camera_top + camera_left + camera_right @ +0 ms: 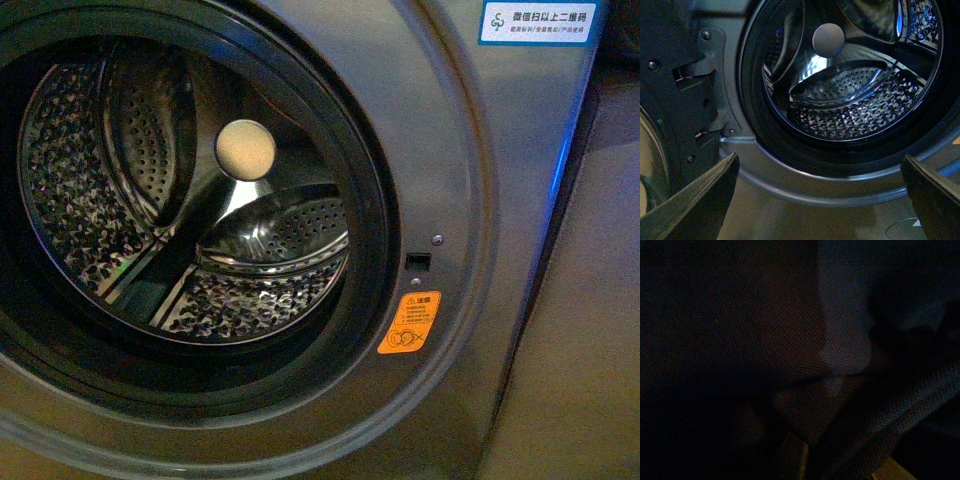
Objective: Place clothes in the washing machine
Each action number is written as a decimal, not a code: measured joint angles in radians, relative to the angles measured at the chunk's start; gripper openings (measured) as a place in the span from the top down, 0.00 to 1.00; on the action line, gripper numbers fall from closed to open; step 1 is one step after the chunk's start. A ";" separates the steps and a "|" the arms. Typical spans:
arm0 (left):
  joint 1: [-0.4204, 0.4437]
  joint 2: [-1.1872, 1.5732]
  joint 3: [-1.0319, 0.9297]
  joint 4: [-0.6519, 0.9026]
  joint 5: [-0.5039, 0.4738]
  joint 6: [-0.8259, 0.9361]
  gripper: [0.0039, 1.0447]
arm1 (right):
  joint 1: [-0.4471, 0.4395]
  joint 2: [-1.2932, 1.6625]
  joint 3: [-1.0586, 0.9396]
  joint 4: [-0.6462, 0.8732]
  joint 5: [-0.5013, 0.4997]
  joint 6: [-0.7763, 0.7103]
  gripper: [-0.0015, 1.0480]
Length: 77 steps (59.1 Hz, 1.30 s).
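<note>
Navy knit clothes (pixel 840 340) fill your right wrist view, pressed close; whether the right gripper's jaws hold them cannot be told. Your left gripper (pixel 819 160) faces the washing machine (pixel 450 150), jaws wide apart. No cloth shows in its drum (pixel 250 290), so loading seems still to do: next, carry the clothes through the porthole.

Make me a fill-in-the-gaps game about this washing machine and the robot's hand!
1. The washing machine's steel drum is ___, with nothing inside it.
2. The warning sticker beside the round opening is coloured ___.
3. The left hand is ___, not shut, and holds nothing.

Missing words: empty; orange; open.
</note>
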 joint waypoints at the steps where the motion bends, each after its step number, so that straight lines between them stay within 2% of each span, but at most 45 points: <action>1: 0.000 0.000 0.000 0.000 0.000 0.000 0.06 | 0.000 -0.015 -0.011 0.018 -0.003 -0.001 0.93; 13: 0.000 0.000 0.000 0.000 0.000 0.000 0.06 | -0.005 -0.174 -0.129 0.169 -0.064 -0.001 0.95; 28: 0.000 0.000 0.000 0.000 0.000 0.000 0.06 | -0.049 -0.465 -0.329 0.367 -0.188 0.032 0.95; 33: 0.000 0.000 0.000 0.000 0.000 0.000 0.06 | -0.077 -0.628 -0.404 0.436 -0.258 0.076 0.95; 45: 0.000 0.000 0.000 0.000 0.000 0.000 0.06 | -0.112 -0.986 -0.476 0.460 -0.369 0.208 0.95; 56: 0.000 0.000 0.000 0.000 0.000 0.000 0.06 | -0.095 -1.202 -0.441 0.386 -0.409 0.317 0.95; 65: 0.000 0.000 0.000 0.000 0.000 0.000 0.06 | 0.016 -1.374 -0.214 0.185 -0.409 0.433 0.95; 77: 0.000 0.000 0.000 0.000 0.000 0.000 0.06 | 0.179 -1.450 0.138 -0.109 -0.417 0.457 0.95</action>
